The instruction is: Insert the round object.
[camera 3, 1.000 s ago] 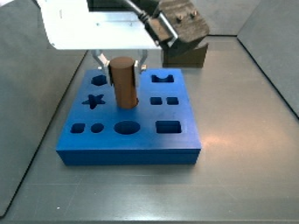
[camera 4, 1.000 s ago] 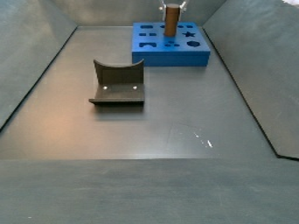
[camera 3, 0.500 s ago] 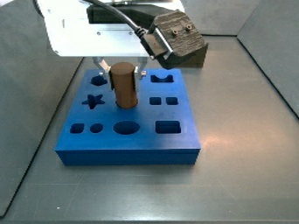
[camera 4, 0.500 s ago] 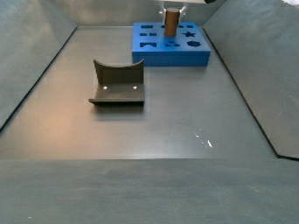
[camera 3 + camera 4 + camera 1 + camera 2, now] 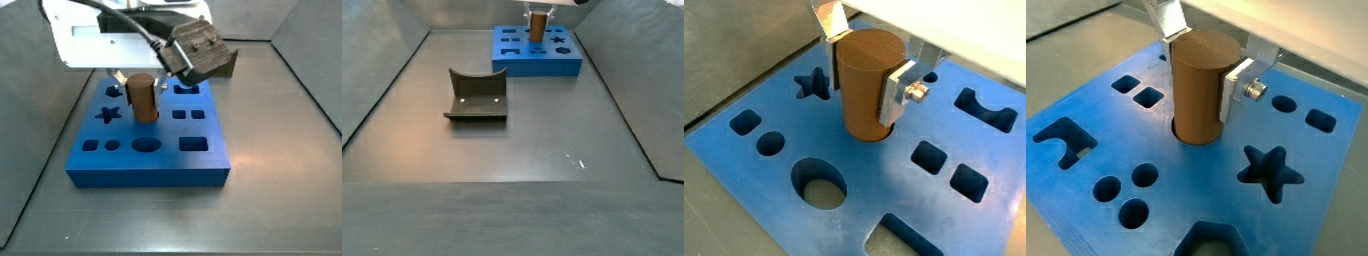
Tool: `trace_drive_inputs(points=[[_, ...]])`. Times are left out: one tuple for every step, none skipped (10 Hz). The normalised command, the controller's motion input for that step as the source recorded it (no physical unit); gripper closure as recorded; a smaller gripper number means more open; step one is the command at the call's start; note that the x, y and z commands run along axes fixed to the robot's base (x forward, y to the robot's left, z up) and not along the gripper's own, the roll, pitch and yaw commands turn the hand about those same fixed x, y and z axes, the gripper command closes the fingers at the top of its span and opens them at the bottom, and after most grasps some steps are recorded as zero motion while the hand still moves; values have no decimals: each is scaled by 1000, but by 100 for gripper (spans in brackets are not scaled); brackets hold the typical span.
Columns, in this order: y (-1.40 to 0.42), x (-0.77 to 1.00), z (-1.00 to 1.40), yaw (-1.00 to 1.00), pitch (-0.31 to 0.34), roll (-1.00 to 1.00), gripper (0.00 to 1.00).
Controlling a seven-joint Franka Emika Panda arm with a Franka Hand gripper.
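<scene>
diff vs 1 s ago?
The gripper has moved down a little, its fingers now flanking the peg's top; whether they still clamp it is unclear. The peg stayed upright in the blue block. The olive block and the blue block did not move.

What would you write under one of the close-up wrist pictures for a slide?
Gripper fingers flank the upright brown peg, its base in a hole of the blue block.

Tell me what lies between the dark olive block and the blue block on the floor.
Nothing: in a side view the floor between the dark olive block and the blue block is bare. The gripper is above the blue block, fingers at the brown peg.
</scene>
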Motion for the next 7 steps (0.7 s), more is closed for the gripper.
trace_drive_inputs(points=[[-169, 0, -1000, -203, 0, 111, 100], [-151, 0, -1000, -183, -10, 124, 100], [-154, 0, -1000, -183, -10, 121, 100], [-171, 0, -1000, -177, -14, 111, 100], [-140, 0, -1000, -129, -19, 99, 100], [0, 83, -1000, 0, -79, 114, 100], [0, 0, -537, 0, -241, 93, 100]])
